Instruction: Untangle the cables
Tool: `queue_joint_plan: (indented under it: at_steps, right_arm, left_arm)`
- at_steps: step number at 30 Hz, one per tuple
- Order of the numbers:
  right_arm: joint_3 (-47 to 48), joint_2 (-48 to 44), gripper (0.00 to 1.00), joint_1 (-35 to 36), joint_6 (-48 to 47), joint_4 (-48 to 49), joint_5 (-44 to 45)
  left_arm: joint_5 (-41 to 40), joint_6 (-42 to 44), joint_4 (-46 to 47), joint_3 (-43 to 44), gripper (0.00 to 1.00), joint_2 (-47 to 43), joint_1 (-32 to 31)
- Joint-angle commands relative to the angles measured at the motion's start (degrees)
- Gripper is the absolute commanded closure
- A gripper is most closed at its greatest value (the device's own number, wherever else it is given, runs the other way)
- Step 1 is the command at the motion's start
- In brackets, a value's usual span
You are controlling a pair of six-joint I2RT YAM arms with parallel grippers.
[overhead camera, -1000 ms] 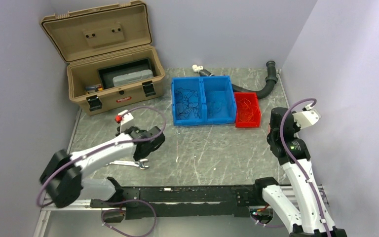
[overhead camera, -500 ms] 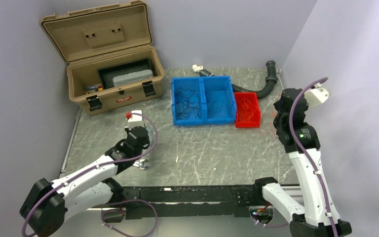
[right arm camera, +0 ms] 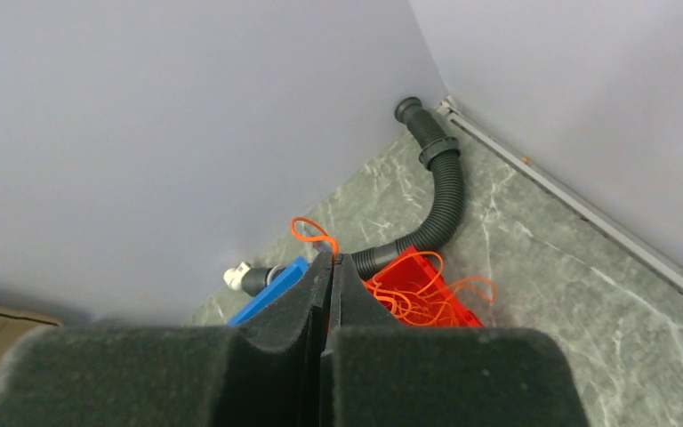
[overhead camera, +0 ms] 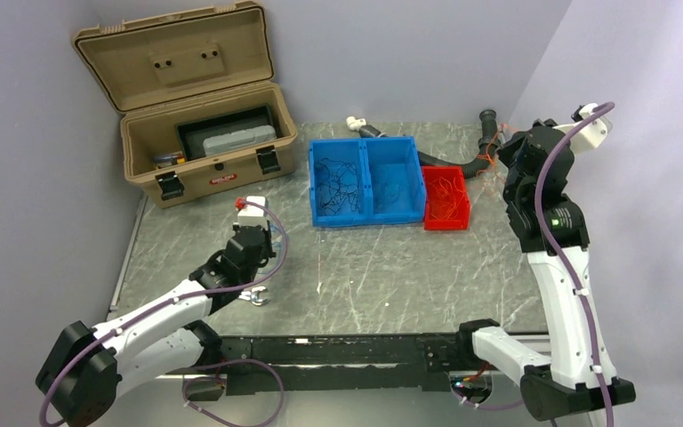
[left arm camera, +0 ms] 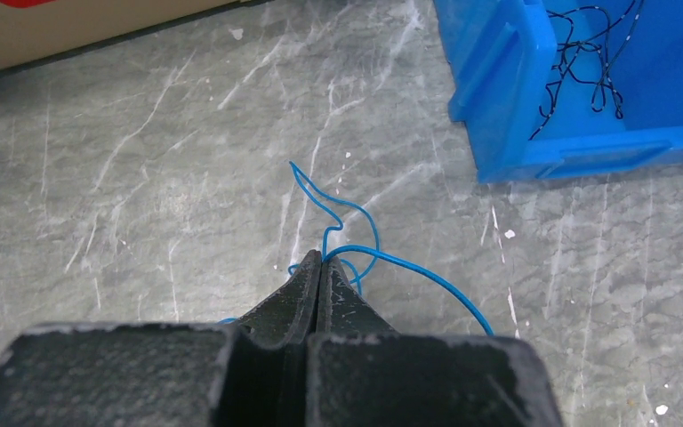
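Even, diffuse light from above leaves faint shadows on the table point(overhead camera: 391, 267). The overhead view is slightly soft; the left gripper point(left arm camera: 320, 260) shows crisply close-up.

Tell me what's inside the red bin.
Loosely tangled orange wires lie in the red bin. Anything beneath them is hidden; the right gripper blocks part of the bin in its wrist view.

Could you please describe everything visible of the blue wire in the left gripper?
The blue wire is a thin, flexible strand, pinched between the shut tips of the left gripper. Past the tips it curls into a small loop ending in a free point; another length arcs right, above the grey marbled table. Contact with the table is unclear.
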Motion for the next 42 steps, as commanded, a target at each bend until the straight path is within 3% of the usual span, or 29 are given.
queue_joint_plan:
  at_steps: [1,14,23,33,42]
  right_arm:
    - [0.85,2.52,1.0,-0.02,-0.84,4.94,-3.17]
    - [-8.68,10.79,1.0,0.01,8.68,11.12,-10.1]
    - [-19.48,17.29,1.0,-0.73,11.94,15.11,-5.49]
    - [-18.38,32.67,1.0,-3.69,11.33,18.57,-6.45]
    - [-12.6,46.11,1.0,-4.12,7.98,20.28,-14.13]
  left_arm:
    - [1.75,1.35,2.77,0.95,1.0,0.23,0.19]
    - [1.79,1.57,2.47,1.47,1.0,1.13,0.12]
    - [1.96,1.53,2.31,1.77,1.0,1.37,0.04]
    - [1.81,1.51,1.95,1.72,1.0,1.05,0.07]
    - [2.02,1.56,2.06,1.79,1.0,1.35,0.02]
